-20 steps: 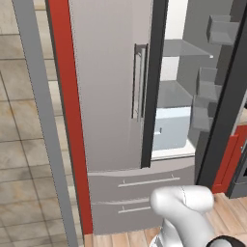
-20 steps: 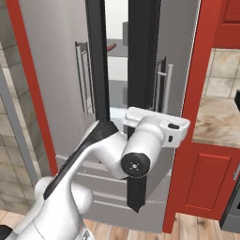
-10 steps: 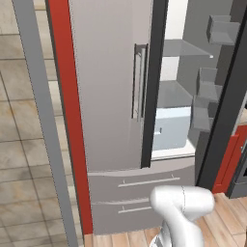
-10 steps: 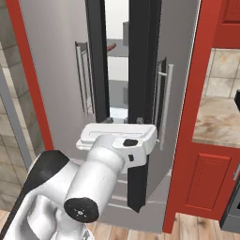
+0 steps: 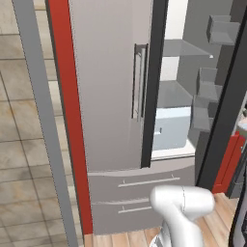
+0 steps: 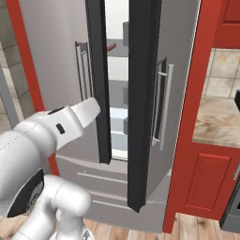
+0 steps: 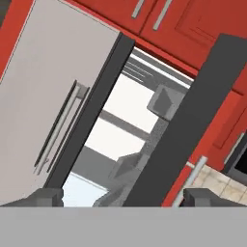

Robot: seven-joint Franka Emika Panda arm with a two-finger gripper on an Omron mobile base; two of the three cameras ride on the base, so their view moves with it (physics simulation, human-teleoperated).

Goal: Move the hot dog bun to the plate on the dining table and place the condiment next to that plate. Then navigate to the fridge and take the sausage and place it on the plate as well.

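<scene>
Only right base view, sausage (image 6: 111, 47) inside fridge (image 6: 117, 117)

A tall red panel (image 5: 67, 120) runs down the left of the left base view, with a beige tiled wall (image 5: 24, 144) and a grey vertical post (image 5: 41, 120) further left. Light wooden floorboards (image 5: 226, 212) fill the lower right. In the right base view, a red cabinet door (image 6: 206, 180) sits lower right under a beige-brown veined surface (image 6: 218, 119).
</scene>
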